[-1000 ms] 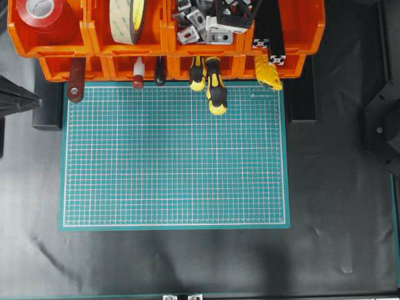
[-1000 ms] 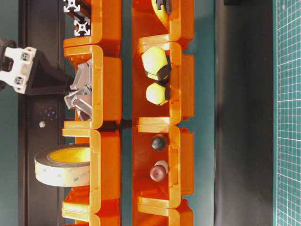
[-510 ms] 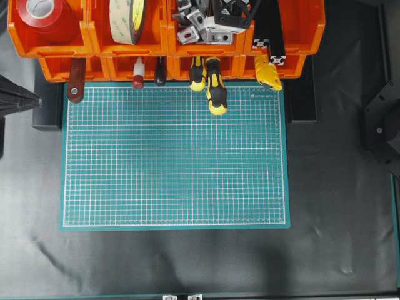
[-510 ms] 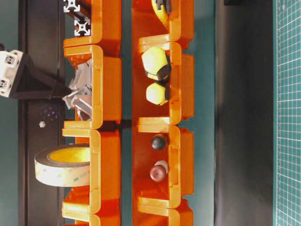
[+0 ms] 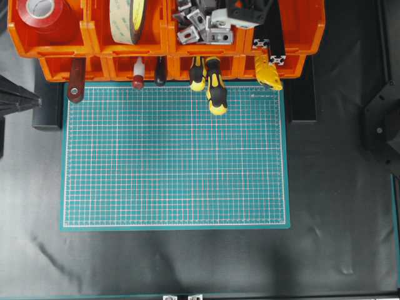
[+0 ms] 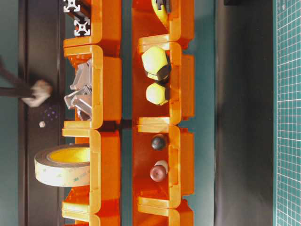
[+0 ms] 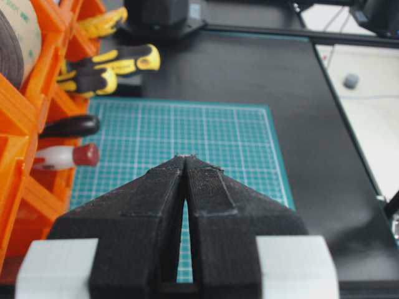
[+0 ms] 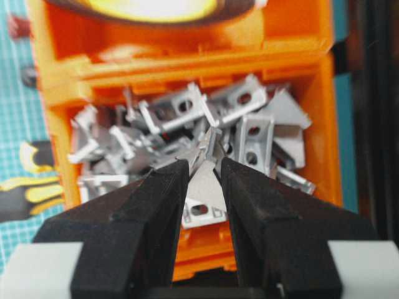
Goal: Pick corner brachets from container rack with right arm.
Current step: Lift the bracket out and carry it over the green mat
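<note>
The orange container rack (image 5: pixel 300 31) runs along the far edge of the mat. One upper bin holds a pile of silver corner brackets (image 5: pixel 197 25), which also show in the right wrist view (image 8: pixel 249 134) and the table-level view (image 6: pixel 80 94). My right gripper (image 8: pixel 202 161) is shut on one corner bracket (image 8: pixel 201 187) and holds it above the pile, over that bin (image 8: pixel 324 124). From overhead the right gripper (image 5: pixel 240 11) is at the top edge. In the table-level view it is a blur (image 6: pixel 35 92) beside the bin. My left gripper (image 7: pixel 186 159) is shut and empty to the left of the mat.
A green cutting mat (image 5: pixel 175 156) lies in front of the rack. Tape rolls (image 5: pixel 128 19), black aluminium profiles (image 5: pixel 272 47) and screwdrivers with yellow-black handles (image 5: pixel 215 90) sit in or stick out of neighbouring bins. Dark arm bases stand at the left (image 5: pixel 15 100) and right (image 5: pixel 381 125).
My right gripper has pulled back out of the bracket bin with one bracket in its jaws. It has moved towards the top edge from overhead and is blurred. The left arm has not moved.
</note>
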